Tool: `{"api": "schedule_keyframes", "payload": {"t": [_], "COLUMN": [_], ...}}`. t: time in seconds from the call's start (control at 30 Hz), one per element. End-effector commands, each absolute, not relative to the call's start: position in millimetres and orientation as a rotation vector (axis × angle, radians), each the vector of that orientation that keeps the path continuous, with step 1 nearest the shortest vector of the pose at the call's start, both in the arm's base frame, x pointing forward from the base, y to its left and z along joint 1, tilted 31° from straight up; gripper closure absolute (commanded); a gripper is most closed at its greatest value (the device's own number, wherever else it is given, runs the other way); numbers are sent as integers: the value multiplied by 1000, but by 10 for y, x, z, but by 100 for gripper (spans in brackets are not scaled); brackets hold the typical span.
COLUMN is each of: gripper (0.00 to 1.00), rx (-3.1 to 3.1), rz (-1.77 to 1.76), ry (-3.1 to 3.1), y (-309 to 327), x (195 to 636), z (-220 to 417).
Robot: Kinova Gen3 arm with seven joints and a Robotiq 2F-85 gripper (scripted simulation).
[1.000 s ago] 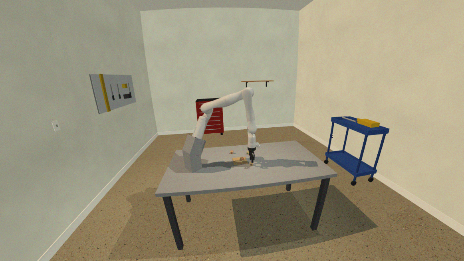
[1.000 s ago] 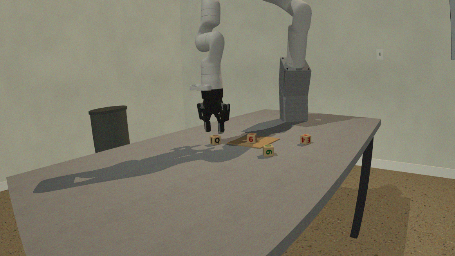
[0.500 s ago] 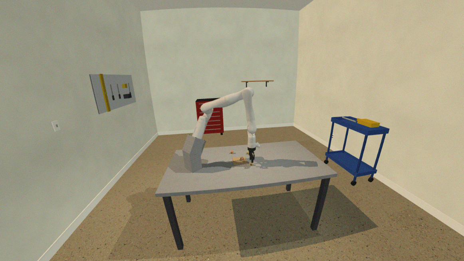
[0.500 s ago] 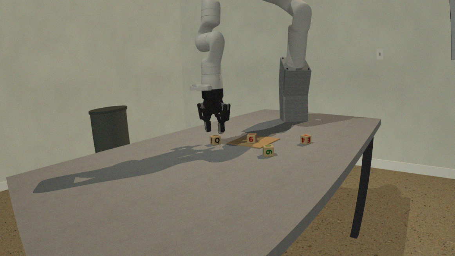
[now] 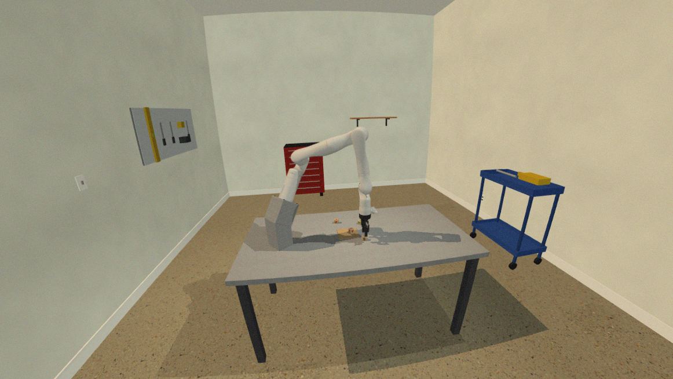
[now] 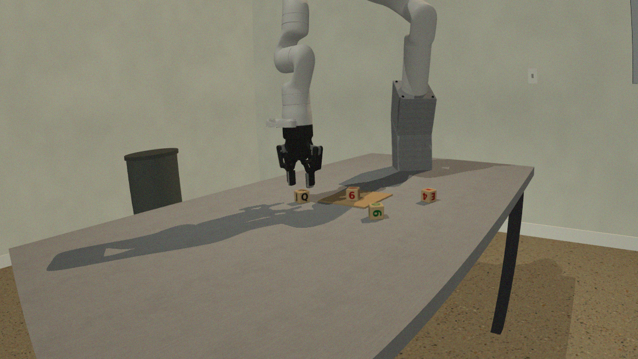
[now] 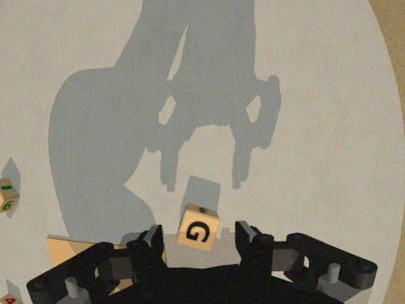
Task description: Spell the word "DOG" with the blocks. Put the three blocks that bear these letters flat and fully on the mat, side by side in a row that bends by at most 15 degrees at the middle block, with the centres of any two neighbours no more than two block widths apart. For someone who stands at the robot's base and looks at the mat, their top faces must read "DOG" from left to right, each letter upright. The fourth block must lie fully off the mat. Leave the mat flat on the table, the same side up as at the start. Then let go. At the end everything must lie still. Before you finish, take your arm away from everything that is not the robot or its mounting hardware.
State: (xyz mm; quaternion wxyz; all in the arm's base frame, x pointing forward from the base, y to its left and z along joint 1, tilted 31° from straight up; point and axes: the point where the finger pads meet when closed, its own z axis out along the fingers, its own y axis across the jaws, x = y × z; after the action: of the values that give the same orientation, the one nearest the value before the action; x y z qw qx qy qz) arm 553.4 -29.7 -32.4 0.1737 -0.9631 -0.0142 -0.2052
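My gripper (image 6: 300,179) is open and empty, and it hovers a little above a wooden block (image 6: 301,195) that lies on the table just off the mat's edge. In the wrist view this block (image 7: 199,230) shows a black G on top and sits between my two fingers. The tan mat (image 6: 359,200) lies flat and carries one block with a red figure on its side (image 6: 352,193). A block with green print (image 6: 376,211) lies on the table in front of the mat. A fourth block with red print (image 6: 428,195) lies apart, off the mat.
The arm's grey base pedestal (image 6: 413,133) stands behind the mat. A dark bin (image 6: 152,178) stands beyond the table's far edge. A blue cart (image 5: 515,211) stands to the side of the table.
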Motion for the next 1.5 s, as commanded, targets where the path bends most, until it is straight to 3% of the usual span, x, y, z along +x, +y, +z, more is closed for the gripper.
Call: {"api": "schedule_keyframes", "payload": {"t": [0.0,1.1,1.13,1.47], "gripper": [39,39,54,54], "rx": [-2731,-2731,-2731,-2731], "rz": [-595,-592,-592,-592], "ry": [-46,-45,-45,-45], "y": [-288,-176,-176,-176], "x": [5580,5698,5698,5698], "z": [-350,-629,-629,-629]}}
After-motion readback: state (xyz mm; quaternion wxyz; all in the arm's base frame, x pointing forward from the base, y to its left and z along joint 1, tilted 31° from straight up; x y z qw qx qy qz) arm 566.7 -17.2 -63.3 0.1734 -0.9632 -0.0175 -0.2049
